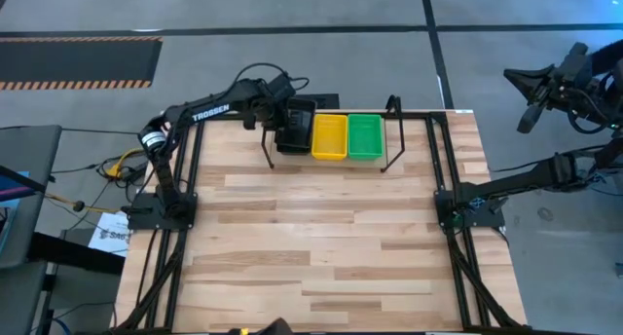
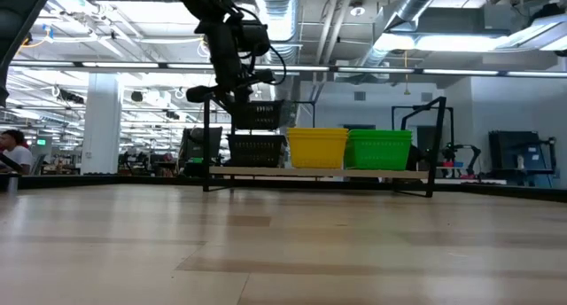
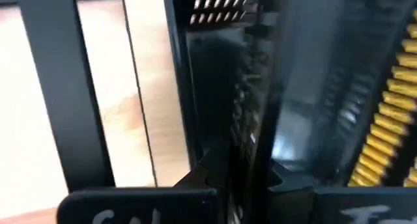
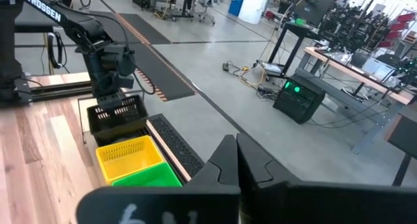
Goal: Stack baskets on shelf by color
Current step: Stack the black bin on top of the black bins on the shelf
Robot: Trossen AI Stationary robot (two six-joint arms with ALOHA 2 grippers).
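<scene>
So the shelf (image 1: 331,162) sits at the far edge of the wooden surface (image 1: 321,247), with black, yellow and green piles lined up left to right across it. The left fingers (image 1: 282,116) are pinching the wall of a black basket (image 2: 259,115), holding it just above the black stack (image 2: 257,151) at the shelf's left end. The yellow baskets (image 1: 329,136) are touching that stack on one side and the green baskets (image 1: 365,136) on the other; all look empty inside. Loads of open surface in front of the shelf. The right arm is parked well off the surface's right side, fingers (image 4: 236,160) pressed together on nothing.
</scene>
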